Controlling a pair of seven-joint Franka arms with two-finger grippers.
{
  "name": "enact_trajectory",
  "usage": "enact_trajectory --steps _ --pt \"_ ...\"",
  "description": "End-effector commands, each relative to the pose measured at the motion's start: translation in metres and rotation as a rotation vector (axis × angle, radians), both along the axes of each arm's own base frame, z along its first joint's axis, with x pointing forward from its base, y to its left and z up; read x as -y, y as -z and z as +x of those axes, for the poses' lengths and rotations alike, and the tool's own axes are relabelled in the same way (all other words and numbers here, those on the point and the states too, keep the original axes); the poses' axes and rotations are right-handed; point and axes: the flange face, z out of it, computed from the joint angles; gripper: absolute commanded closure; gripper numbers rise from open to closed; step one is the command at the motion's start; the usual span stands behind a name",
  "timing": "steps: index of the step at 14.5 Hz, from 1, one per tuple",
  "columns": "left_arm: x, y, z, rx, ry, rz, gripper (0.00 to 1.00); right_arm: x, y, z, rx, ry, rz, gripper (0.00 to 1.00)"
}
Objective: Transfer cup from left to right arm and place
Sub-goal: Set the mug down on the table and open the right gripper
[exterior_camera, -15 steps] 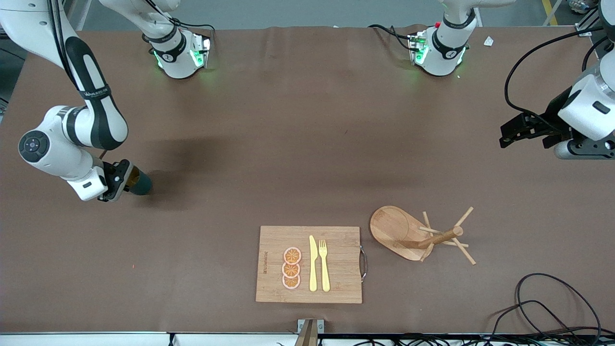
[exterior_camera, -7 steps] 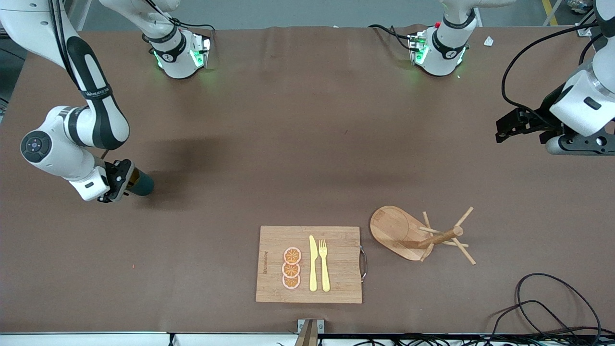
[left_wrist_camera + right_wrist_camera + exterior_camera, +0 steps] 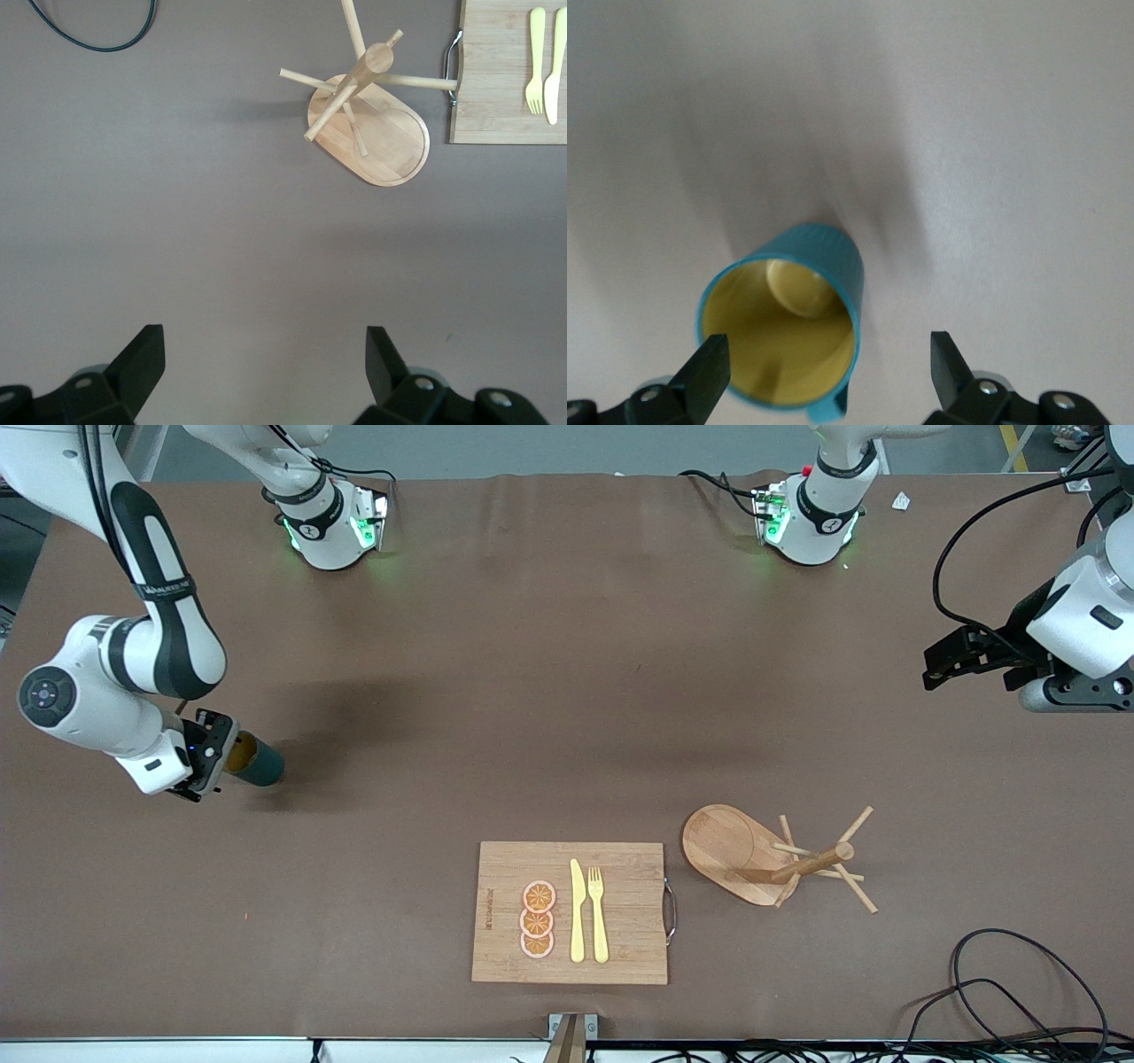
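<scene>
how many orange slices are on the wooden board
3. The orange slices sit in a short row on the wooden board, beside the yellow knife: one farthest from the front camera, one in the middle, one nearest. None looks hidden.

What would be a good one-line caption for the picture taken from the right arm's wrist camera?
Right gripper open above the teal cup, which stands on the brown table showing its yellow inside.

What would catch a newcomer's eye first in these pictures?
The teal cup at the right arm's end of the table, with the open right gripper above it. Then the wooden board with fork, knife and orange slices, and the wooden mug tree beside it.
</scene>
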Motion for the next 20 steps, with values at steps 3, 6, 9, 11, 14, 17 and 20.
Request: enact_trajectory --steps 3,6,9,11,14,17,20 --pt "0.0 -0.01 0.0 0.034 0.019 0.017 0.0 0.007 -0.08 0.008 -0.049 0.293 -0.017 0.0" --pt "0.0 -0.01 0.0 0.036 0.062 0.043 0.0 0.005 -0.129 0.006 -0.072 0.462 -0.038 0.0" --pt "0.001 -0.01 -0.001 0.034 0.047 0.044 0.0 -0.003 -0.169 -0.009 -0.065 0.694 -0.067 0.0" --pt "0.002 -0.01 0.0 0.034 0.052 0.041 0.0 -0.009 -0.189 -0.017 -0.054 0.79 -0.076 0.0" --pt "0.003 -0.01 -0.001 0.034 0.052 0.04 0.0 -0.004 -0.215 -0.026 -0.045 0.868 -0.08 0.0" --pt "0.001 -0.009 0.0 0.032 0.055 0.041 0.0 -0.01 -0.24 -0.038 -0.031 1.024 -0.092 0.0" --pt "-0.001 -0.01 0.0 0.034 0.058 0.04 0.0 -0.013 -0.269 -0.044 -0.032 1.149 -0.107 0.0"
